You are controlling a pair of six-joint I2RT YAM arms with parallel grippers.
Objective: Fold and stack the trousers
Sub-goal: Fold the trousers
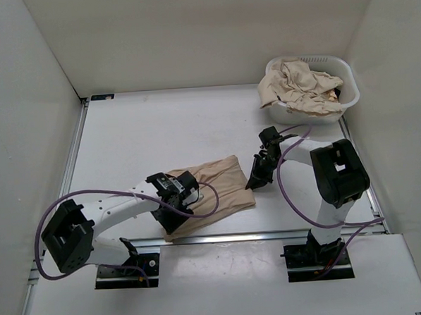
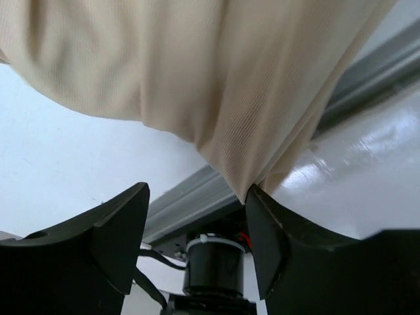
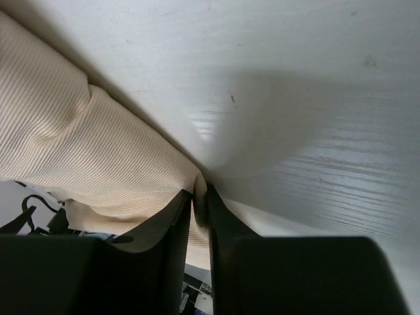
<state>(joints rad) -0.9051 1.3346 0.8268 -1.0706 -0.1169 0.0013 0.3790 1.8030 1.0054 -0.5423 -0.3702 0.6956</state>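
One pair of beige soft-fabric trousers [image 1: 229, 178] is laid folded at lower centre of the white tabletop [image 1: 138, 133]. One crumpled beige heap [image 1: 298, 86] is held in one white plastic slotted basket [image 1: 345, 97], upper right. The left pincer [image 1: 175, 219] is seen apart at the trousers' near edge. The right pincer [image 1: 254, 180] is clamped on their right edge. Open tabletop is left at upper left.

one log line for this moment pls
left gripper: open, at trousers | right gripper: shut on trousers edge | basket: crumpled pairs waiting
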